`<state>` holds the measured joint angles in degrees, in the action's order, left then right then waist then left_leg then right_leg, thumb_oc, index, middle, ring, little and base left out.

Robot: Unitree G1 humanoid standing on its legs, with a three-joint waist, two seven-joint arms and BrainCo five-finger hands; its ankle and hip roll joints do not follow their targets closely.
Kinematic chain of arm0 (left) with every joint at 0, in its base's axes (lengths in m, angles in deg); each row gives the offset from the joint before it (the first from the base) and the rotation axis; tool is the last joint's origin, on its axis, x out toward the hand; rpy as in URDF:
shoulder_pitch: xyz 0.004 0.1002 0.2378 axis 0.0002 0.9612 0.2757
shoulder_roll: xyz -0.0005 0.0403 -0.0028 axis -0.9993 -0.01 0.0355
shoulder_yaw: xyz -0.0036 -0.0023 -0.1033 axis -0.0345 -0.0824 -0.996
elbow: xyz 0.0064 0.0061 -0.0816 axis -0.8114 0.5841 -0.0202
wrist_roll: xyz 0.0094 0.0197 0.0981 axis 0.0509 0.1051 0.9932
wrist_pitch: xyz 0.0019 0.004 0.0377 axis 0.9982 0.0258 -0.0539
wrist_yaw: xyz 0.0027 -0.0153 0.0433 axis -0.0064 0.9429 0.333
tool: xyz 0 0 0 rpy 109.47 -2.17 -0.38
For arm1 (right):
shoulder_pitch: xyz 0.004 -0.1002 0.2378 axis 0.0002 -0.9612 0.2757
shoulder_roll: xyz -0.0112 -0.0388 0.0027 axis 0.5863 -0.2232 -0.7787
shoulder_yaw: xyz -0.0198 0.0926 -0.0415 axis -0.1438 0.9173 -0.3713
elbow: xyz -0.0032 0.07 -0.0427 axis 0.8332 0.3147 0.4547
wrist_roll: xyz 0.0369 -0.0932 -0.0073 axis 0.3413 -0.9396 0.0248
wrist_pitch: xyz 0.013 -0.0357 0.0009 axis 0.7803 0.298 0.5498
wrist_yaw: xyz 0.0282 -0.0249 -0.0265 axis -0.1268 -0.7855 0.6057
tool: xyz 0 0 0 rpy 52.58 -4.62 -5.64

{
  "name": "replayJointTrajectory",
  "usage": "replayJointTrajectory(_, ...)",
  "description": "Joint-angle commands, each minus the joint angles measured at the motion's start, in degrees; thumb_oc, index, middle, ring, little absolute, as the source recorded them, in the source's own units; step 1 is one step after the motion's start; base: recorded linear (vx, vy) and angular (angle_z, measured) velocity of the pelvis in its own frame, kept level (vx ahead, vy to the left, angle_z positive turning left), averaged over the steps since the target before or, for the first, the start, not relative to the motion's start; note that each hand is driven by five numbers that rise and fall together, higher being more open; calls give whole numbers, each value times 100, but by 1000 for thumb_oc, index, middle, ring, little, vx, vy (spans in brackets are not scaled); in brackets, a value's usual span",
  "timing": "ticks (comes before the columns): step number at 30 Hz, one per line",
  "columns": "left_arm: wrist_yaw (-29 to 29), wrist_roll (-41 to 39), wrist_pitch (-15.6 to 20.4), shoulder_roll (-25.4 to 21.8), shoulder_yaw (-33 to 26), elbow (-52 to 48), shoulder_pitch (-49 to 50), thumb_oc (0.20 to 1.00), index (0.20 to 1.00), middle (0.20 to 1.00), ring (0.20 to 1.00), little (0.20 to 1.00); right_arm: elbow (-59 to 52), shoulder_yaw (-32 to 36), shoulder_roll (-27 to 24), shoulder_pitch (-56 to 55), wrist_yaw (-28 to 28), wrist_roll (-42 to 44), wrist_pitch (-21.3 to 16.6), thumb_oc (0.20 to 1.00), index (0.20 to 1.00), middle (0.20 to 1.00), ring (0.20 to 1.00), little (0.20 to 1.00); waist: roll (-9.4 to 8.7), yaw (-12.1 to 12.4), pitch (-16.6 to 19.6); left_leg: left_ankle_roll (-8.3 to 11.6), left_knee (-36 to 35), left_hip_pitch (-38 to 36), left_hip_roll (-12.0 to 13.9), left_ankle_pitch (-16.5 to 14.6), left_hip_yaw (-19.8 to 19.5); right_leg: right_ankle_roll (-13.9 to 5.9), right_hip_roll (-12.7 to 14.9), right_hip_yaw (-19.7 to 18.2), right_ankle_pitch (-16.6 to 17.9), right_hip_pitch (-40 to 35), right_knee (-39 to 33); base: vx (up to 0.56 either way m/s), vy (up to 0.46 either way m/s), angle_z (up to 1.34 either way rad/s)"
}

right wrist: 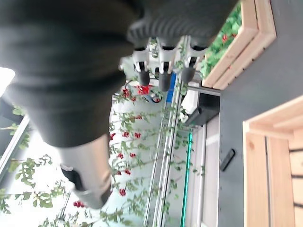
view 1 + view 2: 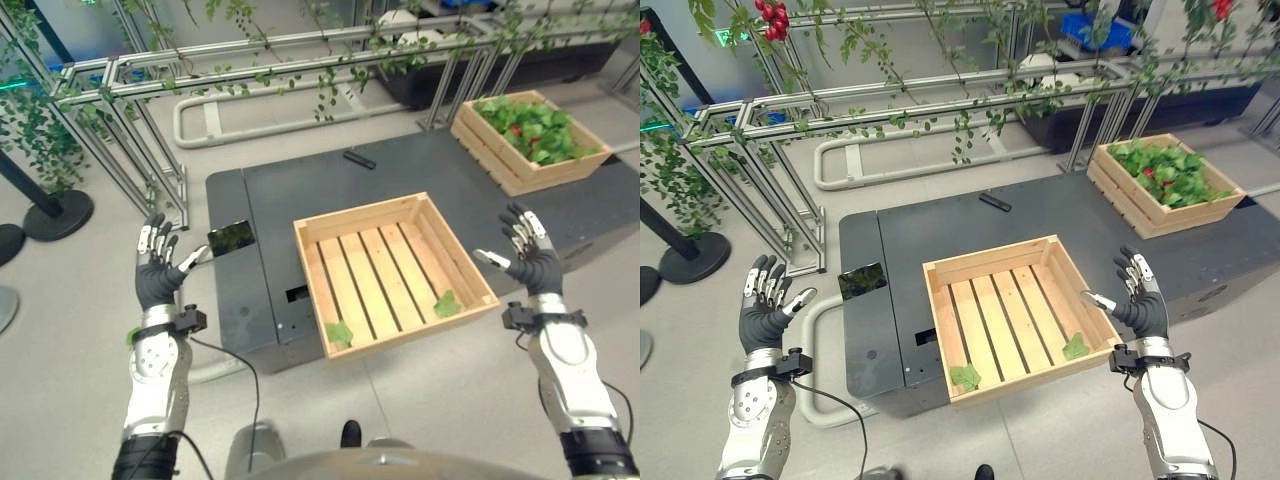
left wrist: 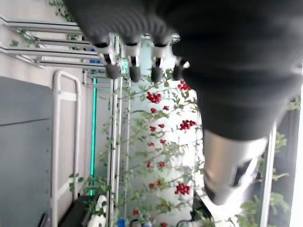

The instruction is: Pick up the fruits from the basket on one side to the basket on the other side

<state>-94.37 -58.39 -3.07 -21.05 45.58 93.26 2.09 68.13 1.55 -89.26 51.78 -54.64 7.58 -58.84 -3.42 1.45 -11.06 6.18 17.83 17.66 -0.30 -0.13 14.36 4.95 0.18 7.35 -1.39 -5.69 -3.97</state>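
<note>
Our left hand [image 2: 157, 268] and right hand [image 2: 527, 256] hang open and empty either side of a slatted wooden crate [image 2: 390, 267] holding two leaves, on a dark platform [image 2: 430, 170] whose far crate [image 2: 529, 138] carries greenery with red fruits.

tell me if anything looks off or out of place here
The near crate holds no fruit, just two loose green leaves on its slats. The far crate is full of leaves and red fruit. Both hands, left and right, are raised, open and empty.
</note>
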Motion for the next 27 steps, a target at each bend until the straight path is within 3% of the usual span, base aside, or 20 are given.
replayJointTrajectory(1, -47, 328, 347, -492, -223, -428, -145, 1000, 1000, 1000, 1000, 1000, -262, -85, -90, 482, 60, -39, -299, 1000, 1000, 1000, 1000, 1000, -127, 120, 87, -295, 222, -160, -123, 63, 205, -672, -362, 236, -485, -317, 78, 220, -49, -86)
replayJointTrajectory(4, -81, 405, 365, -537, -283, -500, -71, 1000, 1000, 1000, 1000, 1000, -271, -209, 66, 582, 145, -46, -289, 1000, 1000, 1000, 1000, 1000, -192, 230, 256, -650, -329, -631, -317, -193, 235, -723, -482, 40, -620, -296, 379, 220, 17, -62)
replayJointTrajectory(6, -120, 454, 374, -586, -293, -523, -93, 1000, 1000, 1000, 1000, 1000, -269, -263, 143, 653, 170, -55, -300, 1000, 1000, 1000, 1000, 1000, -272, 236, 343, -714, -580, -877, -265, -277, 457, -875, -529, 80, -628, -240, 722, 185, 14, -73)
replayJointTrajectory(7, -136, 456, 369, -633, -303, -548, -111, 1000, 1000, 1000, 1000, 1000, -291, -280, 196, 695, 190, -45, -296, 1000, 1000, 1000, 1000, 1000, -325, 286, 356, -764, -691, -996, -214, -322, 569, -1080, -507, 157, -511, -104, 1059, 150, 2, -78)
replayJointTrajectory(9, -166, 500, 345, -738, -320, -588, -123, 1000, 1000, 1000, 1000, 1000, -310, -292, 261, 791, 198, -79, -275, 1000, 1000, 1000, 1000, 1000, -392, 324, 335, -846, -852, -1195, -139, -429, 612, -1804, -366, 416, -22, 286, 1874, 99, -26, -62)
replayJointTrajectory(10, -193, 500, 344, -787, -321, -600, -148, 1000, 1000, 1000, 1000, 1000, -322, -287, 305, 843, 204, -88, -261, 1000, 1000, 1000, 1000, 1000, -370, 312, 274, -829, -918, -1295, 11, -420, 615, -1995, -315, 608, 241, 565, 2478, 49, -81, -46)
replayJointTrajectory(12, -204, 544, 318, -837, -268, -619, -184, 1000, 1000, 1000, 1000, 1000, -317, -269, 352, 868, 205, -121, -251, 1000, 1000, 1000, 1000, 1000, -242, 220, 193, -829, -1025, -1470, 211, -409, 578, -1995, -209, 892, 286, 924, 3286, 70, -4, -21)
replayJointTrajectory(13, -195, 551, 297, -851, -257, -639, -192, 1000, 1000, 1000, 1000, 1000, -324, -252, 388, 857, 203, -171, -246, 1000, 1000, 1000, 1000, 1000, -209, 187, 203, -861, -1088, -1555, 205, -446, 549, -1995, 40, 994, 252, 1017, 3330, 152, 132, 0)
replayJointTrajectory(14, -169, 523, 278, -842, -239, -643, -202, 1000, 1000, 1000, 1000, 1000, -321, -242, 400, 824, 182, -200, -231, 1000, 1000, 1000, 1000, 1000, -164, 173, 207, -891, -1165, -1645, 159, -458, 469, -1995, 269, 1074, 180, 1068, 3245, 175, 120, 5)
replayJointTrajectory(16, -114, 455, 263, -810, -181, -651, -274, 1000, 1000, 1000, 1000, 1000, -355, -167, 391, 718, 180, -236, -244, 1000, 1000, 1000, 1000, 1000, -54, 134, 208, -829, -1239, -1752, 145, -473, 171, -1573, 813, 1122, -160, 1147, 2654, 180, -14, 22)
replayJointTrajectory(17, -70, 406, 260, -796, -115, -640, -353, 1000, 1000, 1000, 1000, 1000, -381, -112, 367, 658, 165, -257, -256, 1000, 1000, 1000, 1000, 1000, -26, 93, 234, -769, -1185, -1721, 169, -501, -34, -1434, 1023, 1052, -151, 1139, 2280, 200, -182, 64)
replayJointTrajectory(18, -40, 382, 243, -800, -49, -598, -421, 1000, 1000, 1000, 1000, 1000, -403, -56, 343, 598, 130, -296, -247, 1000, 1000, 1000, 1000, 1000, -21, 25, 247, -732, -1101, -1724, 179, -589, -244, -1416, 1205, 750, -22, 1162, 1913, 227, -232, 82)
replayJointTrajectory(20, -44, 375, 247, -848, 48, -524, -557, 1000, 1000, 1000, 1000, 1000, -457, 35, 315, 523, 74, -280, -245, 1000, 1000, 1000, 1000, 1000, -68, -116, 234, -683, -779, -1717, 196, -828, -562, -1482, 1436, 90, 255, 1145, 1400, 279, -304, 91)
replayJointTrajectory(21, -48, 364, 270, -888, 140, -479, -689, 1000, 1000, 1000, 1000, 1000, -541, 115, 274, 407, 61, -269, -255, 1000, 1000, 1000, 1000, 1000, -174, -186, 241, -587, -379, -1629, 162, -1108, -808, -1564, 1799, -397, 602, 1146, 1037, 230, -284, 102)
replayJointTrajectory(22, -49, 363, 273, -892, 149, -472, -696, 1000, 1000, 1000, 1000, 1000, -543, 122, 277, 402, 62, -268, -255, 1000, 1000, 1000, 1000, 1000, -172, -195, 241, -594, -317, -1597, 159, -1142, -823, -1574, 1805, -378, 613, 1124, 1007, 227, -326, 122)
replayJointTrajectory(24, -82, 387, 286, -923, 181, -469, -725, 1000, 1000, 1000, 1000, 1000, -560, 190, 228, 344, 60, -245, -255, 1000, 1000, 1000, 1000, 1000, -272, -189, 216, -514, 102, -1445, 172, -1401, -1004, -1669, 2071, -347, 827, 1150, 904, 185, -277, 102)
replayJointTrajectory(27, -51, 379, 278, -957, 142, -471, -747, 1000, 1000, 1000, 1000, 1000, -610, 305, 163, 208, 142, -215, -240, 1000, 1000, 1000, 1000, 1000, -471, -135, 186, -351, 328, -1326, 195, -1528, -1241, -1826, 2010, -229, 600, 991, 941, 148, -344, 84)
